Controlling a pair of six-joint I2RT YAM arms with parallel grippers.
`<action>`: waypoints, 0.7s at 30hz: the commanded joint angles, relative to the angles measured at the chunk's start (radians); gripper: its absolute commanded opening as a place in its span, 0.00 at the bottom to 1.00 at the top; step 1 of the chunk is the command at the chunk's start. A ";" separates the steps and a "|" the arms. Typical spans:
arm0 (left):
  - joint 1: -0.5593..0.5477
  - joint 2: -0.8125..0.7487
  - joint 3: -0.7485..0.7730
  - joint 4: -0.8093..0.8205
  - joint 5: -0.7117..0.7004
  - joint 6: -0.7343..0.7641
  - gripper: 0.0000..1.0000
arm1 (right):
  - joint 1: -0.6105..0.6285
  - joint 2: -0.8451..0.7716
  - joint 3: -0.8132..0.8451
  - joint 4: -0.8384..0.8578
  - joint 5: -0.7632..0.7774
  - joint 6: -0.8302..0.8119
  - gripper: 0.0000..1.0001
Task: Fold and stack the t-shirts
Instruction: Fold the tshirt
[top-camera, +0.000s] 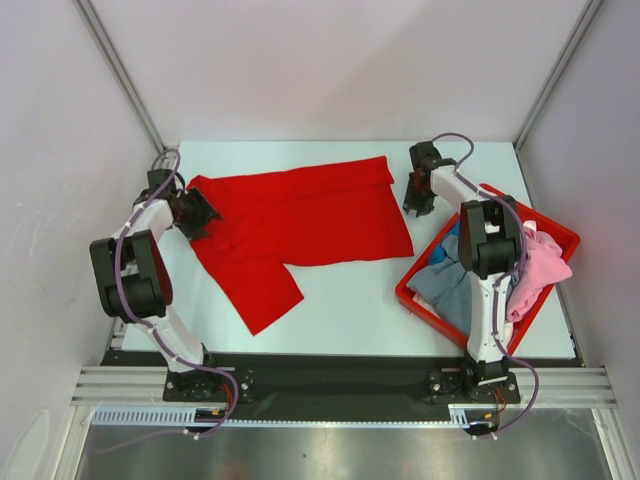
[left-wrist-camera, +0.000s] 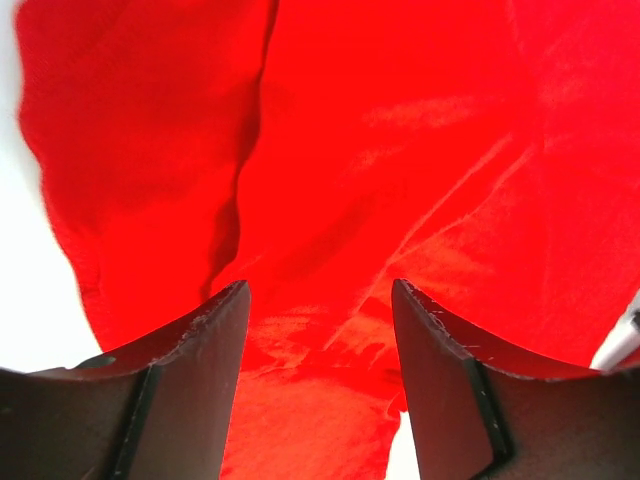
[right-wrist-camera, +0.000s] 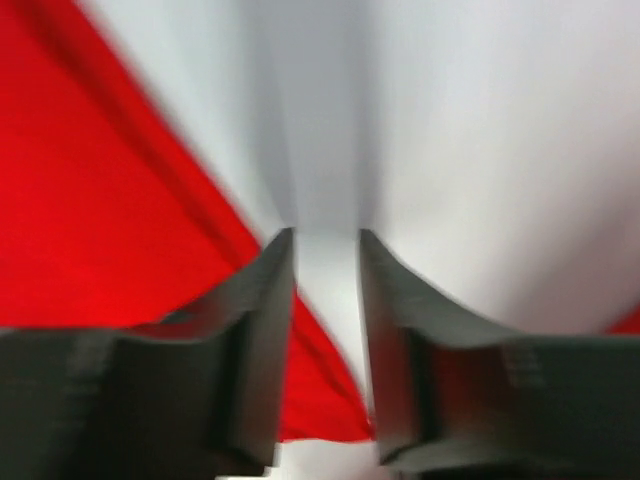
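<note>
The red t-shirt lies spread across the middle of the tabletop, one sleeve trailing toward 7 o'clock. The left claw stands wide over its 9 o'clock edge, gripping nothing. The right claw, narrow and empty, sits just off the 2 o'clock corner. If that one closes on bare tabletop, I reckon a one-sided lift would drag the cloth crooked.

Plain bright red t-shirt, no pattern, on a pale white table. A red bin holds a pink shirt and a grey-blue shirt, both plain.
</note>
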 joint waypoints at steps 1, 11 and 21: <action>0.000 -0.056 -0.019 0.043 0.052 -0.007 0.64 | 0.005 -0.022 0.084 0.187 -0.093 0.003 0.41; -0.005 0.018 0.035 0.060 0.112 -0.030 0.73 | -0.089 0.216 0.264 0.344 -0.349 0.418 0.52; -0.013 -0.007 0.014 -0.043 -0.053 -0.040 0.70 | -0.093 0.293 0.296 0.373 -0.381 0.511 0.51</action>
